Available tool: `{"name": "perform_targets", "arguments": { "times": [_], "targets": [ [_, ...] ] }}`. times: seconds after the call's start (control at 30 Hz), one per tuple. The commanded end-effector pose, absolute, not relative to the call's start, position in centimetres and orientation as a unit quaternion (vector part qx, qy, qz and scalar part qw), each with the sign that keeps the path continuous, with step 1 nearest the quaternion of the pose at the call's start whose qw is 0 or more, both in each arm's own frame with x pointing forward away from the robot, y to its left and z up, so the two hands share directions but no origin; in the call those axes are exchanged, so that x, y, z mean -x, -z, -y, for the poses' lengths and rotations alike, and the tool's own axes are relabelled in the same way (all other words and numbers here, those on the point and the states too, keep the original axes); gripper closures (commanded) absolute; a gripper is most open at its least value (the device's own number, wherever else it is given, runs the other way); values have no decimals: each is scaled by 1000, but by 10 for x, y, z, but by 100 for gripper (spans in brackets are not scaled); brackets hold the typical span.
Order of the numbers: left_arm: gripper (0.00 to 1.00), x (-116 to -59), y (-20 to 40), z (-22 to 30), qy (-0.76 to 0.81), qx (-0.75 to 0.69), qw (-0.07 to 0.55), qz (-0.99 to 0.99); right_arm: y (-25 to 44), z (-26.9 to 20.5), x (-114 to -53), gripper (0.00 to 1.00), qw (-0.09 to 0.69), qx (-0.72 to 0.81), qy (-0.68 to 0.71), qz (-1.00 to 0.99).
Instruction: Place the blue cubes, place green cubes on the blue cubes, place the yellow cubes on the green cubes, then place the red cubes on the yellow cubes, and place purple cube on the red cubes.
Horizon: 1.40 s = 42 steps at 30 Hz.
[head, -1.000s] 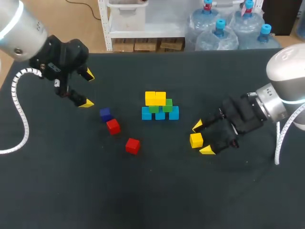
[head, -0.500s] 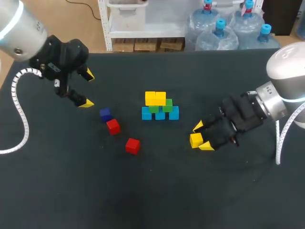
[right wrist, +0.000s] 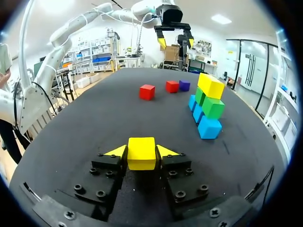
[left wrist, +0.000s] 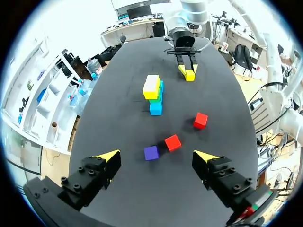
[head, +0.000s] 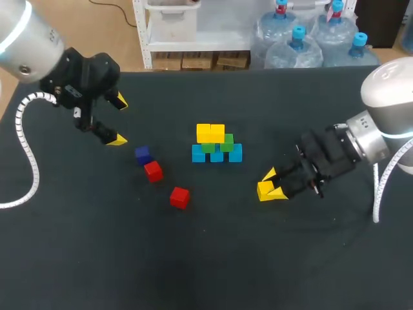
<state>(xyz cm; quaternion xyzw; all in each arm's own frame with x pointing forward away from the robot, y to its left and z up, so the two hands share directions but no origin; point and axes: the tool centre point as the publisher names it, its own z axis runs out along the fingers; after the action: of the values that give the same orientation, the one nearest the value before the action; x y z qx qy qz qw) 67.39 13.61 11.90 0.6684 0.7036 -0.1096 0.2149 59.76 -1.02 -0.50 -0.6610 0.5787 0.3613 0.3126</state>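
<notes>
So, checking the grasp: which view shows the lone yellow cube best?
Right wrist view: the lone yellow cube sits large in the right pincer. Head view shows it small; left wrist view, tiny and far.

Blue-green-yellow stack (head: 217, 143) mid-table — red cubes (head: 153, 171) and purple cube (head: 142, 154) lie loose, spare yellow cube (head: 264, 190) perhaps lifted.

Head view: looks down from above and behind, far enough to take in the whole table (head: 206, 258). Left wrist view: high, faces across toward the right gripper (left wrist: 186, 72). Right wrist view: low, close to the tabletop, faces back. Shared throughout: the cube stack (head: 216, 143).
</notes>
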Motion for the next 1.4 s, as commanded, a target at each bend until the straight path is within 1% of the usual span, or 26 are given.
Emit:
{"name": "perform_targets", "arguments": {
  "times": [0.03,0.5,0.8,1.17,1.4],
  "targets": [
    [0,-674,-118,-137,111,-669,216,-702,-6,10,-598,100,310,666,-352,-580],
    [0,-674,-118,-137,111,-669,216,-702,-47,9,-634,100,326,670,-316,-587],
    [0,-674,-118,-137,111,-669,216,-702,-61,13,-673,100,368,654,-289,-594],
    [0,-674,-118,-137,111,-669,216,-702,-61,-16,-701,100,380,649,-296,-589],
    [0,-674,-118,-137,111,-669,216,-702,-62,-23,-710,100,384,634,-307,-597]
  ]
}}
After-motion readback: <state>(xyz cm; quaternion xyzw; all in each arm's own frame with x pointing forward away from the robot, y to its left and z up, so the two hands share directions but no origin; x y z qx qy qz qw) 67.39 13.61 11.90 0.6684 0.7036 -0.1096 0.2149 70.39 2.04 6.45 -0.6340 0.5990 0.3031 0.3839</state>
